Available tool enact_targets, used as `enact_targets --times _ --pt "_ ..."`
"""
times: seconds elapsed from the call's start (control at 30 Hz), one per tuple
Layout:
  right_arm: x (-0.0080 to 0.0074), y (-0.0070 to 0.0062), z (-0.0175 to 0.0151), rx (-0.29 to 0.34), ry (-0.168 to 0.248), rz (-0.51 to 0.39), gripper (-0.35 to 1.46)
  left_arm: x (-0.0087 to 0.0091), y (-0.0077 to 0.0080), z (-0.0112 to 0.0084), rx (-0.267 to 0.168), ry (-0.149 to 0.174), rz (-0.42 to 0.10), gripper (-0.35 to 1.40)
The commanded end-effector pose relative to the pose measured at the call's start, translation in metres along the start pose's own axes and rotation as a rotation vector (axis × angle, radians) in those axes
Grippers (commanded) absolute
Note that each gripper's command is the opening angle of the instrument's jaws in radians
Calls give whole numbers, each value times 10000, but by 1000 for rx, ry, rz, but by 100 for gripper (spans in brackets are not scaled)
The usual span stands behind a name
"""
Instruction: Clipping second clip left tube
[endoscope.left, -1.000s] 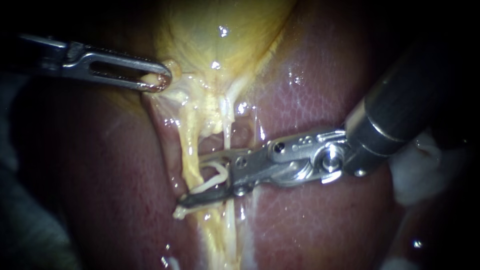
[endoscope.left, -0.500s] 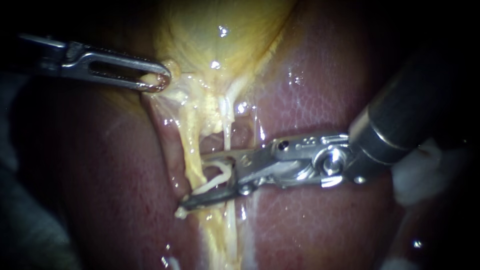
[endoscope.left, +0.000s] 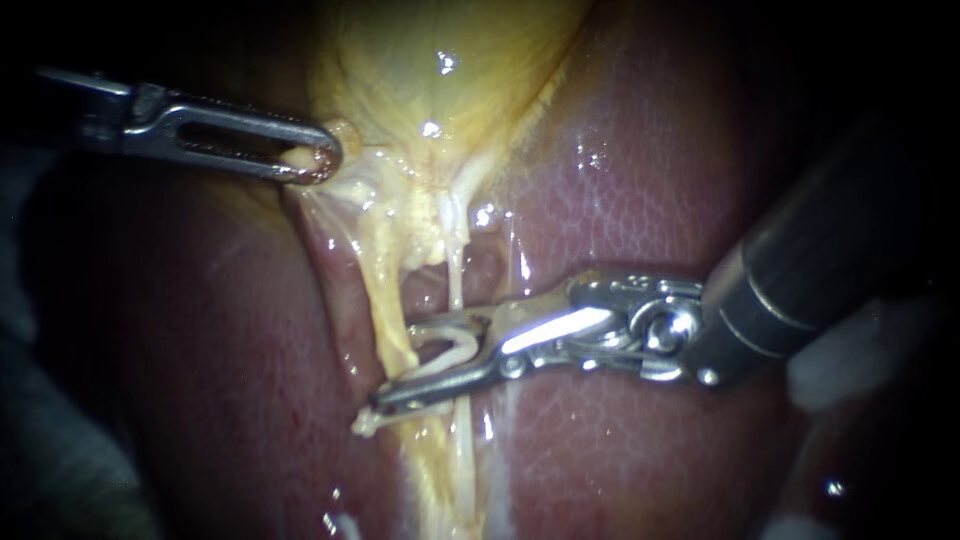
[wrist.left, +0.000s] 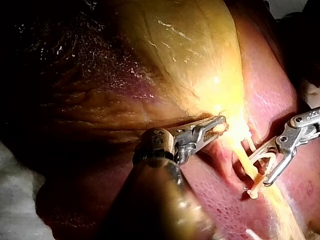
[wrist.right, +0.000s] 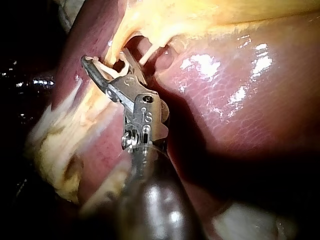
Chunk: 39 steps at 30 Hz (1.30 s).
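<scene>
While the left instrument (endoscope.left: 315, 160) holds the gallbladder (endoscope.left: 440, 80) neck clamped, the right instrument (endoscope.left: 395, 365) straddles the left tube (endoscope.left: 380, 290) — tube running top to bottom, jaws crossing it from the right. Jaws part-open, seemingly seating a white clip (endoscope.left: 458, 350). Versus 1 s ago — gap narrower, wrist rolled.

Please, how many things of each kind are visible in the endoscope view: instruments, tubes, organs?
Instruments: 2 (left instrument, right instrument)
Tubes: 2 (left tube, right tube)
Organs: 2 (liver, gallbladder)
Total: 6
</scene>
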<state>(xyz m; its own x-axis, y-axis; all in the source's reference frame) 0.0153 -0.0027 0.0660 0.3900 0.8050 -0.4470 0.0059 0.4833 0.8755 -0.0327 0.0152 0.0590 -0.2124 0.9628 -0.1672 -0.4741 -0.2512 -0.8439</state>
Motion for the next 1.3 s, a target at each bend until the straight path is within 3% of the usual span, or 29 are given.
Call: enact_targets --times 0.03,0.33,0.63,0.8,0.87,1.13,1.3 --pt "-5 3 1 9 1 17 50 0 0 0 0 0 0 -35" --pt "-21 21 8 37 42 72 50 0 1 0 0 0 -1 -35" --pt "-18 25 19 125 104 118 50 0 1 0 0 0 -1 -35" --pt "-16 19 28 207 112 138 50 0 1 0 0 0 -1 -35" --pt "-16 15 31 224 98 140 49 0 1 -1 0 0 -1 -35" --pt "-9 -1 46 256 154 140 49 1 2 -1 0 0 -1 -35" --pt "0 -19 39 264 155 148 47 1 2 -2 -3 -3 -1 -35"
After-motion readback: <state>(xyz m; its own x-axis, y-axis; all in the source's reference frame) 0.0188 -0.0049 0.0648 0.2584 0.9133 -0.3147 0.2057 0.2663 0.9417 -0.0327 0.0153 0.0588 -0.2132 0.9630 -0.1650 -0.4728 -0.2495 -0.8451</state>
